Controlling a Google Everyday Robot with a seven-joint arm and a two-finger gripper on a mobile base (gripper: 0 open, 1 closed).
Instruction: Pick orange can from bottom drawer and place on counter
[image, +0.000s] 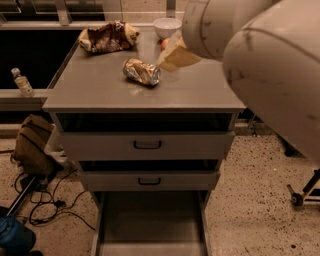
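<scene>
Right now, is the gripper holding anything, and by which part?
Seemingly nothing: the orange can lies on its side on the counter, the gripper just right of it.

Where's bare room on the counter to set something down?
Front strip of the counter ahead of the orange can, and its left side in front of the snack bag. Crowded at back right: bowl, apple, gripper.

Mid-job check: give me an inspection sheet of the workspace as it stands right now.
Surface: counter, grey, flat.
Job's things: orange can lying on its side on the counter; bottom drawer pulled open, nothing seen inside.
Clutter: snack bag, white bowl at the counter's back.
Gripper: gripper just right of the can, over the counter.
Cables: black cables on the floor, left.
Surroundings: bottle on left ledge; brown bag on floor.
</scene>
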